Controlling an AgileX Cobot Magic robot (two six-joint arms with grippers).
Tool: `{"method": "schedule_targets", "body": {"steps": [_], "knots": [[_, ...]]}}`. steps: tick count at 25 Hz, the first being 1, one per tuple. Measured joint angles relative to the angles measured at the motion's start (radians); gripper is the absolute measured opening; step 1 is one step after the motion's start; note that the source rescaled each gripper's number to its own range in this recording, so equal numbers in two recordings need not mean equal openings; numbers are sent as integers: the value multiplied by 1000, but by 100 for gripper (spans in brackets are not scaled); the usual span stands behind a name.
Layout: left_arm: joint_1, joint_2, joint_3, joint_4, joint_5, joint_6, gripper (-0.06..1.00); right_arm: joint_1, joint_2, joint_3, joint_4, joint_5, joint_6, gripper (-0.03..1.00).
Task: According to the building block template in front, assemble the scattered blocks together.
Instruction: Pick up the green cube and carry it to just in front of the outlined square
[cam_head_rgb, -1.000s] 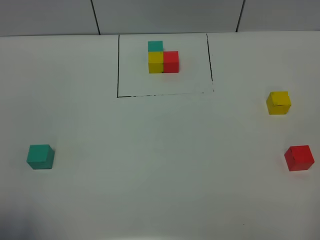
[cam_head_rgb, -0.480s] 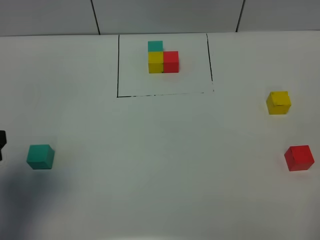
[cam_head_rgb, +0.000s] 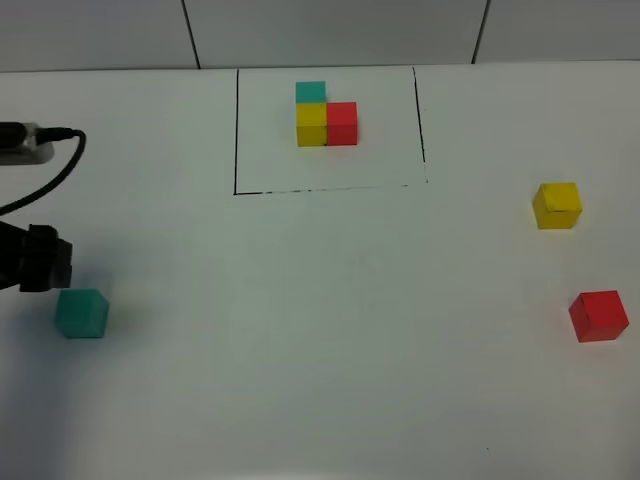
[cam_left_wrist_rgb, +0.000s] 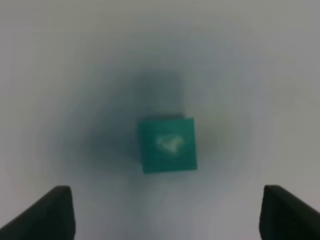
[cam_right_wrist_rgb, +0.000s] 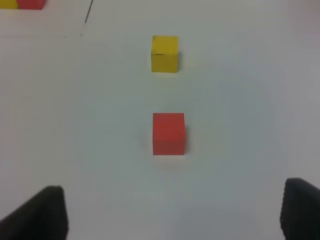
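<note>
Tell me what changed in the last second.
The left gripper has swung in from the left edge and now hovers, open, over the matte teal cube, holding nothing. That cube, the matte yellow cube, the matte red cube and the joined L-shaped block template have not moved.

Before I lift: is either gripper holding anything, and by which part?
Nothing is held. The left gripper is open near the teal cube, not touching it; the right gripper is open, short of the red cube.

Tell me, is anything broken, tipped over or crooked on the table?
Nothing stands out. The teal cube, yellow cube and red cube each sit flat and whole, far apart on the table. The joined trio sits neatly inside the black outline.
</note>
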Motion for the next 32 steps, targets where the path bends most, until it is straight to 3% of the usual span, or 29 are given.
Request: {"method": "schedule_targets", "body": {"steps": [7,20,32], "knots": [[0,169,-35,-11,50,-9,98,0,0,0,0,0,0,73],[-1,265,-72,-9,-6,-43,99,0,0,0,0,0,0,73],[-70,346,-77,44,-70,-130,99,0,0,0,0,0,0,73]]}}
